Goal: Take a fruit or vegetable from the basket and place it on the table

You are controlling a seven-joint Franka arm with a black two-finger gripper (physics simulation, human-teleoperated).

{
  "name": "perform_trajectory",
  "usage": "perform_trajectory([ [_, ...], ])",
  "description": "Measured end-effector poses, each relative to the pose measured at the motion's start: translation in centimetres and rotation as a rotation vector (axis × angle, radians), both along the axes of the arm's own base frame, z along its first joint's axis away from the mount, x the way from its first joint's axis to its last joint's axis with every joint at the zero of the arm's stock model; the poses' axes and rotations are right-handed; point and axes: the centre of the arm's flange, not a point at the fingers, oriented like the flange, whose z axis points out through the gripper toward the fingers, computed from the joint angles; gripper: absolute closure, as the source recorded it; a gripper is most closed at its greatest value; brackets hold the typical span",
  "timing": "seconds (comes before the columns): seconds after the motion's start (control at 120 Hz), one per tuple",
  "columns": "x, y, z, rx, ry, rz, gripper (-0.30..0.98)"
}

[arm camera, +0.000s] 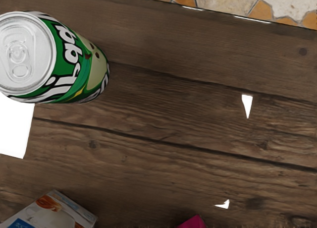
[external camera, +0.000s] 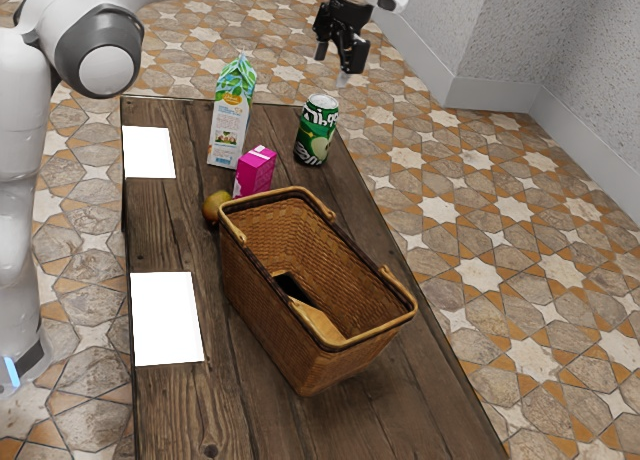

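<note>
Tiled floor (external camera: 540, 270), wooden tabletop (external camera: 175, 245), and a fruit (external camera: 212, 207) outside the basket (external camera: 270, 332)

From the exterior view, I see the hand (external camera: 332, 66) raised near the soda can (external camera: 316, 132), its fingers spread apart with nothing between them. The round, yellowish-brown fruit rests on the tabletop just beside the basket, near the pink box (external camera: 256, 172). If that is my target, I judge the placing done, and the main danger is undoing it: a low sweep back toward the basket could knock the fruit and set it rolling. A careless descent where the hand is could tip the can, or catch the tall carton (external camera: 231, 115) and topple it. The basket's rim covers part of the fruit, so I can't tell whether they touch. Inside, I can't identify the tan piece (external camera: 320, 321) or the dark patch beside it.

From the wrist view, the can stands close to the hand, so a small sideways drift could bump it. A printed box top (arm camera: 54, 208) and a pink corner are cut off. I can't make out what the small white slivers (arm camera: 247, 105) are.
</note>
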Motion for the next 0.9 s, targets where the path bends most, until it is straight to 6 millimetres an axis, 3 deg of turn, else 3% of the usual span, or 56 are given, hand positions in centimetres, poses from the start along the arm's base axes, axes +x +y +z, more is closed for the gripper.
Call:
perform_trajectory([
  [0.083, -0.1, -0.2, 0.3, 0.002, -0.001, -0.011, 0.0],
  [0.15, -3.4, -1.3, 8.4, 0.03, -0.163, -0.034, 0.0],
  [0.175, -4.1, -2.5, 10.1, 0.032, -0.199, -0.057, 0.0],
  [0.2, -4.1, -4.0, 10.5, 0.027, -0.207, -0.089, 0.0],
  [0.325, -1.0, -14.8, 5.2, -0.019, -0.089, -0.3, 0.0],
  [0.375, -0.7, -18.0, 3.5, -0.028, -0.05, -0.356, 0.0],
  [0.425, -0.5, -19.2, 2.4, -0.032, -0.026, -0.374, 0.0],
  [0.55, 0.1, -18.6, 1.2, -0.033, -0.002, -0.349, 0.0],
  [0.583, 1.0, -19.9, -0.3, -0.028, 0.023, -0.35, 0.0],
  [0.65, 1.7, -24.6, -2.8, -0.053, 0.065, -0.375, 0.0],
  [0.742, -0.7, -30.5, -6.7, -0.072, 0.156, -0.421, 0.0],
  [0.9, -7.5, -32.9, -14.8, -0.128, 0.237, -0.405, 0.0],
])
